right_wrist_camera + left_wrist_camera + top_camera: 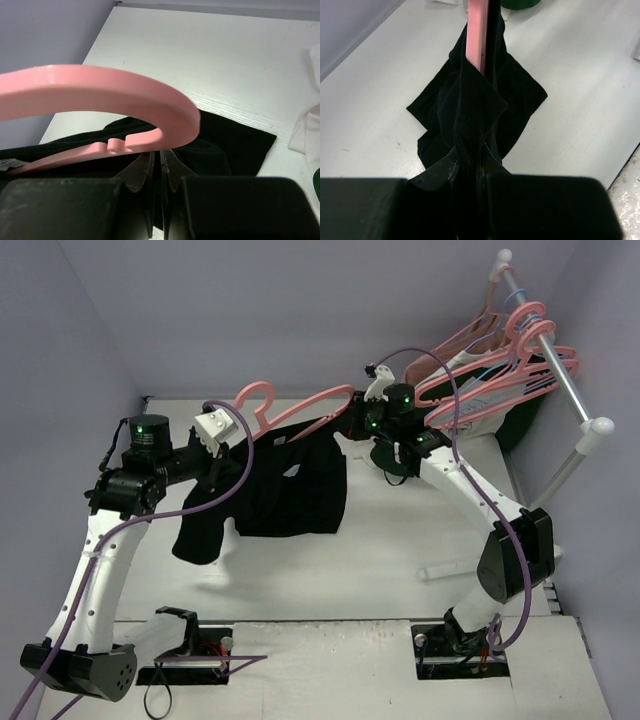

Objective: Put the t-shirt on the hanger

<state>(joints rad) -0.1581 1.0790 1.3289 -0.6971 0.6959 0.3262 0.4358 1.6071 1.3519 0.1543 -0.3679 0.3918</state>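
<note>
The black t-shirt [290,490] hangs between my two grippers, its lower part resting on the table. The pink hanger [300,402] lies along its top edge, with the hook [255,400] near my left gripper. My left gripper [215,432] is shut on bunched black fabric [475,110], and the hanger's pink bar [477,35] comes out of the fabric beyond the jaws. My right gripper [365,425] is shut, with dark fabric [225,145] between the jaws just under the hanger's curved shoulder end [165,107]. I cannot tell whether either gripper also pinches the hanger.
A rail [560,375] at the back right carries several other pink hangers [500,360] and beige and white garments [450,365]. A dark green garment [520,425] lies under it. A white garment [305,135] lies right of the t-shirt. The rail's white foot [450,568] lies near the right arm.
</note>
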